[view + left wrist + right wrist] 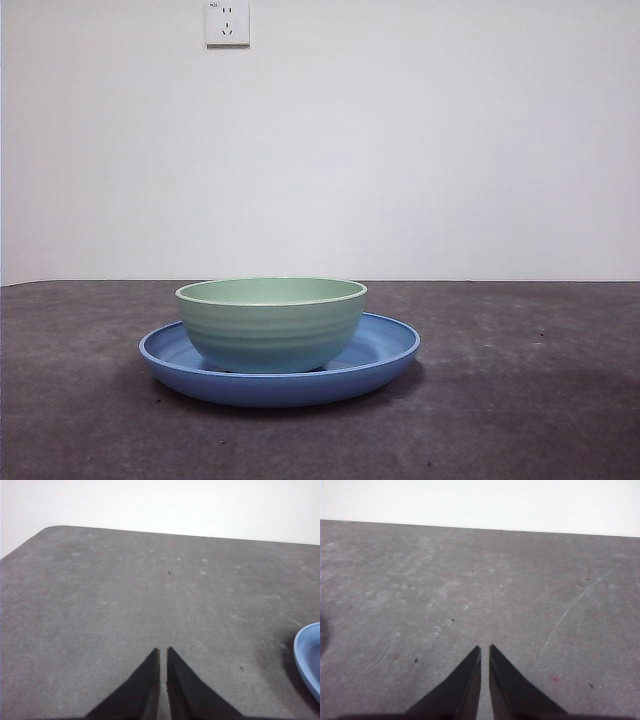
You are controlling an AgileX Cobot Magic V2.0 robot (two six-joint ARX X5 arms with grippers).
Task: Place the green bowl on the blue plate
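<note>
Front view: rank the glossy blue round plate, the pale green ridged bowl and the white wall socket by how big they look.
1. The glossy blue round plate, widest.
2. The pale green ridged bowl sitting on it, narrower but taller.
3. The white wall socket, smallest, though it is farther from the camera and cut by the top edge.

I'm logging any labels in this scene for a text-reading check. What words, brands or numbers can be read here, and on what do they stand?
Wall socket: a tiny mark at its top left corner, too small and blurred to read.
Green bowl: no text shows.
Blue plate: no text shows.
Table: only specks and scratches, no writing.
</note>
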